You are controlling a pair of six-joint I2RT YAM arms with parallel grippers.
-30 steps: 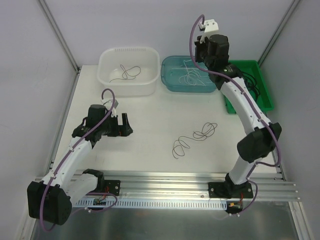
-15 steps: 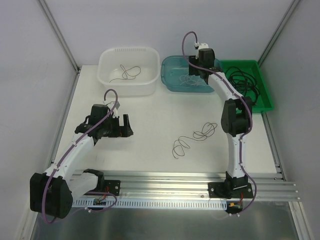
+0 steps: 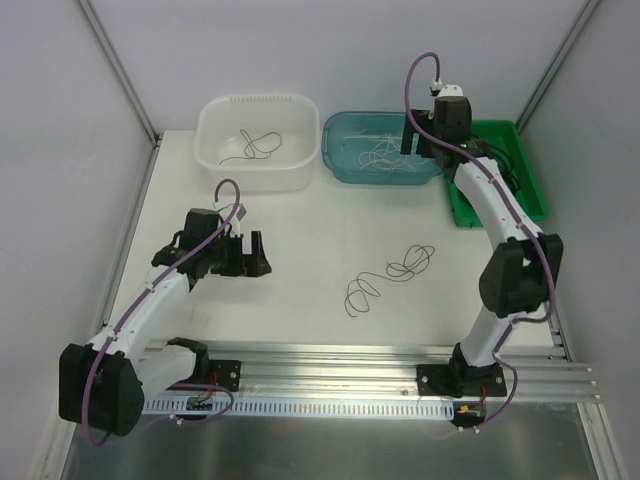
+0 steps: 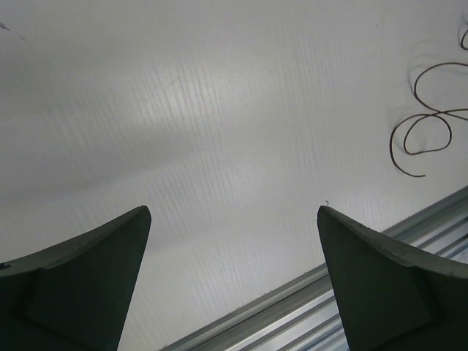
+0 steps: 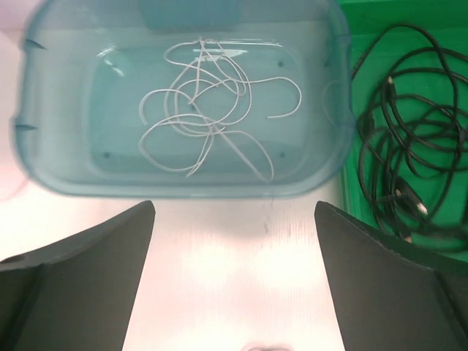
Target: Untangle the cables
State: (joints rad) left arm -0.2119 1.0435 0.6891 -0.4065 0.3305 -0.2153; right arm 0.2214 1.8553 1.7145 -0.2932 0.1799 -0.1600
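Observation:
A thin dark wiry cable (image 3: 390,275) lies in loose loops mid-table; its end (image 4: 428,117) shows at the right of the left wrist view. A thin white cable (image 5: 205,110) is coiled in the teal bin (image 3: 340,165). The thicker black cable (image 5: 409,161) fills the green tray (image 3: 530,205). Another dark thin cable (image 3: 255,145) rests in the white basin (image 3: 215,170). My left gripper (image 4: 234,210) hovers open over bare table, left of the loops. My right gripper (image 5: 234,205) stands open and empty, raised at the near right corner of the teal bin.
The three containers stand in a row along the back of the table. An aluminium rail (image 3: 400,355) runs along the near edge. Grey walls enclose the table on the left, right and back.
My right gripper has opened from shut. It dipped over the teal bin and has drawn back to the right. My left gripper has barely moved.

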